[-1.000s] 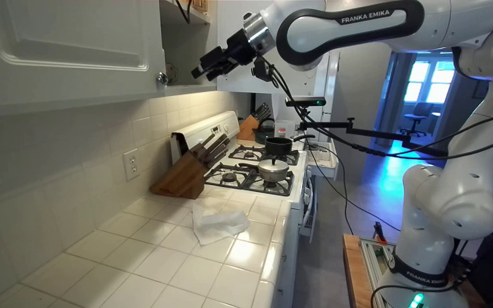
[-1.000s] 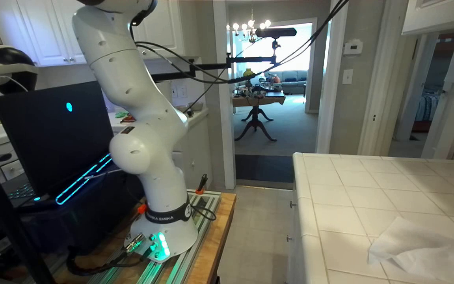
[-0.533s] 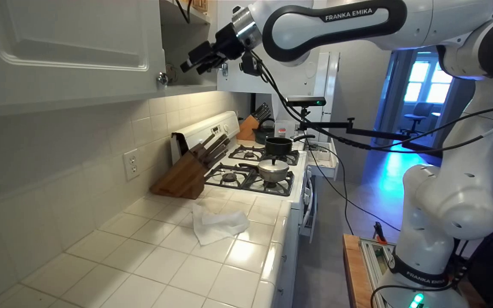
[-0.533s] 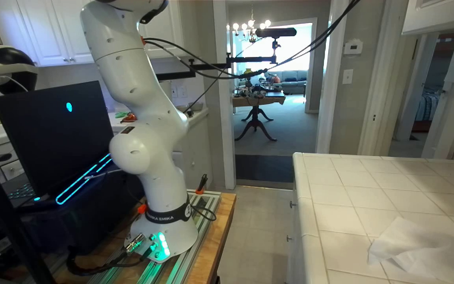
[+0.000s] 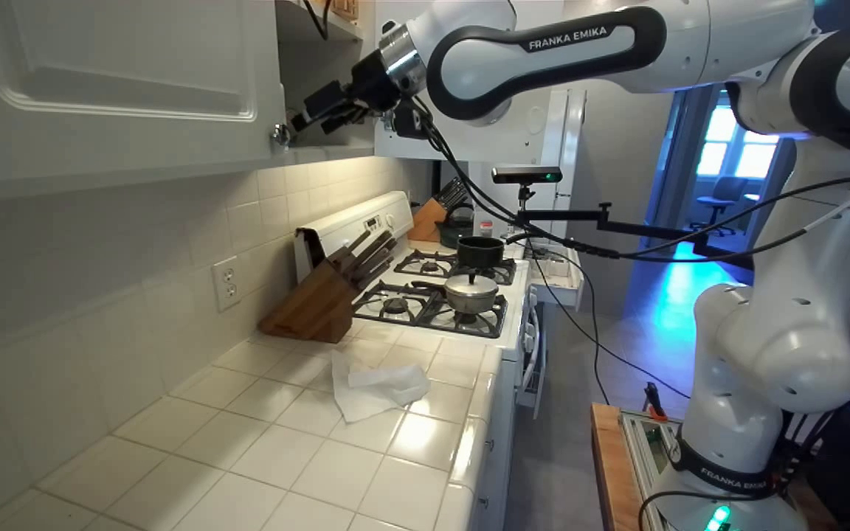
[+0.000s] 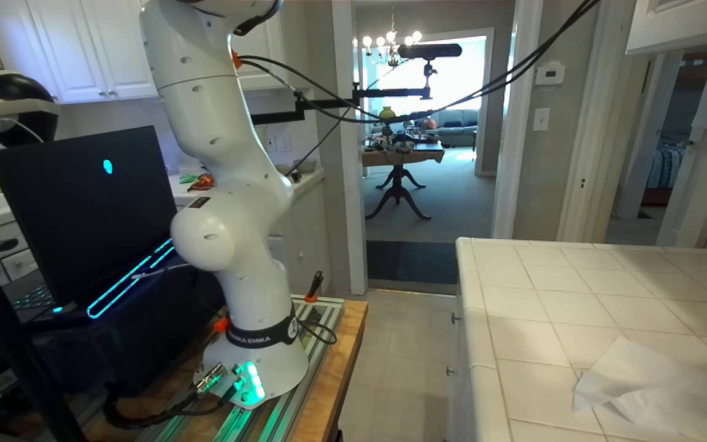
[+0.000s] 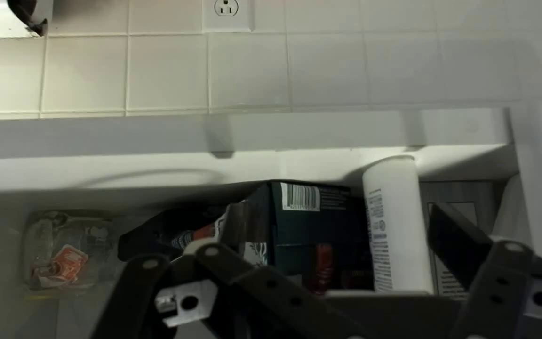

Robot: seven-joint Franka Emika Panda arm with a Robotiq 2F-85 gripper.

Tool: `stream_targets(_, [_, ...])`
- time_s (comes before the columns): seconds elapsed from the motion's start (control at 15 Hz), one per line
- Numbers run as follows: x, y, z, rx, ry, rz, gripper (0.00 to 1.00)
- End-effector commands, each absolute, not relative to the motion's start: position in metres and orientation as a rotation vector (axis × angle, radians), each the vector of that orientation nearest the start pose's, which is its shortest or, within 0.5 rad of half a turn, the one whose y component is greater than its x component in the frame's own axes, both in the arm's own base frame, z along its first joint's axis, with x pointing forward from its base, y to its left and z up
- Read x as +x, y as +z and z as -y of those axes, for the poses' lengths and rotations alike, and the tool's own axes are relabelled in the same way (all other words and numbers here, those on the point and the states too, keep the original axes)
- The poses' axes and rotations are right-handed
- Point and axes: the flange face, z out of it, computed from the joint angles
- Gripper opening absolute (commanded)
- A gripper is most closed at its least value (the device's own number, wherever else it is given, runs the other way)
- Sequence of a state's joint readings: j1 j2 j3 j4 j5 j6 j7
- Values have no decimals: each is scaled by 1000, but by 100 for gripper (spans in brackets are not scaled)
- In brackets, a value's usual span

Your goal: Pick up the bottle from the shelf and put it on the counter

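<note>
The gripper (image 5: 313,125) hangs at the mouth of the shelf (image 5: 320,65), its jaws spread wide and gripping nothing. The bottle (image 7: 397,226) is, I judge, the white printed one on the shelf, seen between the fingers (image 7: 461,247) in the wrist view, one end hidden (an orange-banded container (image 7: 203,231) shows past one finger, so the choice isn't certain). For this final approach, centre the jaws on it before pushing in: a dark green box (image 7: 320,221) sits right beside it, and a stray fingertip could shove the box or topple the bottle. Go in square, clear of the shelf's front edge, and squeeze only once both pads flank the body. Then back straight out before descending. Below is the counter (image 5: 292,446), where the tiles beside the crumpled paper (image 5: 377,387) should make a steadier landing than the paper itself. Farther off, past the stove (image 5: 344,232), stands a red-labelled container (image 5: 485,227); being off the shelf, it's probably not the one wanted.
</note>
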State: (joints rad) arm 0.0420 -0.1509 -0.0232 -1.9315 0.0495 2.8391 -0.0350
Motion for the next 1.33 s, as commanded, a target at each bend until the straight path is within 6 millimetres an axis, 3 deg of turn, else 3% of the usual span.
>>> stream_targets(0.0, [574, 683, -18, -2637, -1594, 67, 100])
stream_targets(0.27, [575, 683, -30, -2606, -1612, 110, 100])
stream_targets(0.33, [575, 683, -32, -2599, -1616, 118, 90])
stream_targets(0.4, [576, 684, -34, -2594, -1622, 127, 72])
stream_targets(0.93, [577, 689, -30, -2547, -1666, 135, 14])
stream_targets(1.0, [576, 690, -28, -2542, -1675, 129, 58])
stream_targets(1.13, [577, 692, -26, -2531, -1686, 123, 55])
stream_targets(1.27, [579, 693, -26, -2522, -1691, 115, 67])
